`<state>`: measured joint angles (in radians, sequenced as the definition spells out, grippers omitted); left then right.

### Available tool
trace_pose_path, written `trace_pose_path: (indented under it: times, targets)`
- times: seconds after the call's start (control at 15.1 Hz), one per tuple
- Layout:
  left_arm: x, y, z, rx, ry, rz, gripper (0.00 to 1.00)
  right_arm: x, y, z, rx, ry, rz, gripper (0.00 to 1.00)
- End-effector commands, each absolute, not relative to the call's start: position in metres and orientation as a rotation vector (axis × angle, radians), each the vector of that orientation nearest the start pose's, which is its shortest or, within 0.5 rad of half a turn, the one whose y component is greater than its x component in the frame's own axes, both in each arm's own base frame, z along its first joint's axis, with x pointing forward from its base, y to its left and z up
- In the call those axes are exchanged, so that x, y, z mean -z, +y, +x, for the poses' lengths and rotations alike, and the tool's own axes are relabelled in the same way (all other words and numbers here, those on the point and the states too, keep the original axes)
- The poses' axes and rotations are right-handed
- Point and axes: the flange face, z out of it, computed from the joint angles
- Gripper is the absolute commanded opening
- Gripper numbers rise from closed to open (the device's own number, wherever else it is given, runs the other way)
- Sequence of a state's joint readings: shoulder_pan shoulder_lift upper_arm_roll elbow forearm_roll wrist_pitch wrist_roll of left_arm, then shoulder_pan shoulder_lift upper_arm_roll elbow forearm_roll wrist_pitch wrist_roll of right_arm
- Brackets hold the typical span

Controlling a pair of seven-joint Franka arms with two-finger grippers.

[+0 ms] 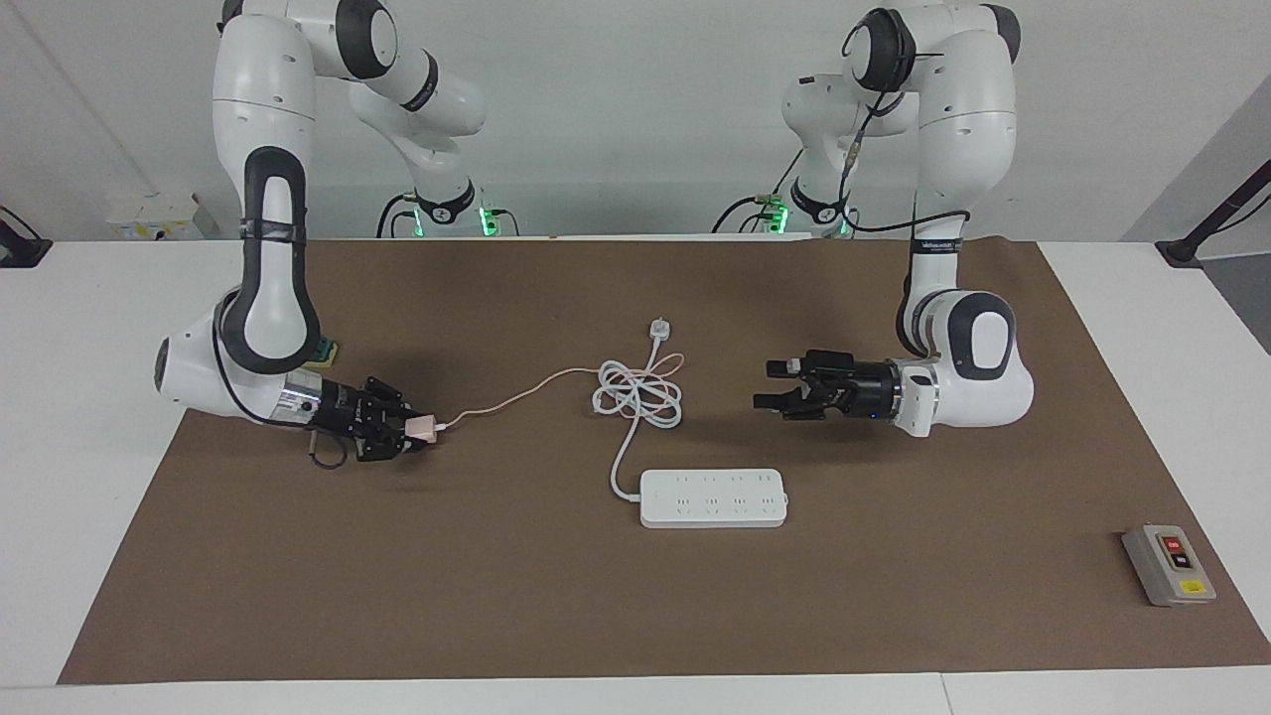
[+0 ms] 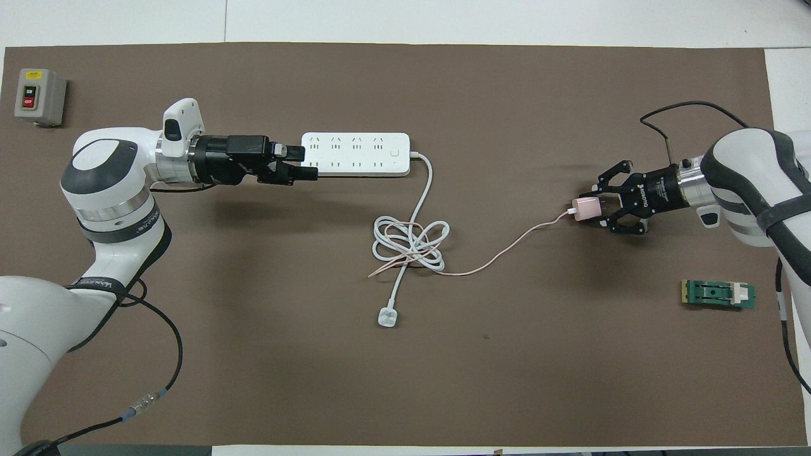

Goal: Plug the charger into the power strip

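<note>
The pale-pink charger (image 1: 425,428) (image 2: 586,208) is held in my right gripper (image 1: 412,435) (image 2: 594,209), which is shut on it low over the mat toward the right arm's end of the table. Its thin pink cable (image 1: 516,395) (image 2: 507,250) trails to the coiled white cord (image 1: 638,394) (image 2: 410,246). The white power strip (image 1: 713,498) (image 2: 355,154) lies flat, sockets up, farther from the robots than the coil. My left gripper (image 1: 770,385) (image 2: 304,163) is open and empty, up over the mat beside the strip's end toward the left arm.
The cord's white plug (image 1: 659,329) (image 2: 386,316) lies nearer to the robots than the coil. A grey switch box (image 1: 1169,564) (image 2: 39,96) sits at the left arm's end. A small green part (image 2: 719,294) lies by the right arm.
</note>
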<state>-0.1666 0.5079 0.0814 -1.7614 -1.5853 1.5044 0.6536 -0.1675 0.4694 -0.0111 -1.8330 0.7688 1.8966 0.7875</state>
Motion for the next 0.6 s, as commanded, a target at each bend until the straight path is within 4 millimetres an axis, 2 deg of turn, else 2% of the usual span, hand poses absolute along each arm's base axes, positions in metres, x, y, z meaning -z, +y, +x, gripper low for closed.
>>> trace_pose_path:
  times: [0.0,0.2,0.4,0.53]
  targets:
    - [-0.321,-0.193,0.617,0.087,-0.075,1.547,1.0,-0.311,-0.017,0.637,-0.782,1.646,-1.902,0.0]
    - [-0.298,-0.191,0.621,0.06,-0.018,1.557,1.0,-0.358,0.031,0.66,-0.794,1.678,-1.886,0.0]
    - [-0.288,-0.188,0.619,0.031,0.012,1.581,1.0,-0.39,0.084,0.672,-0.816,1.67,-1.839,0.0]
    - [-0.287,-0.188,0.617,0.035,0.014,1.571,1.0,-0.402,0.117,0.675,-0.817,1.633,-1.844,0.0]
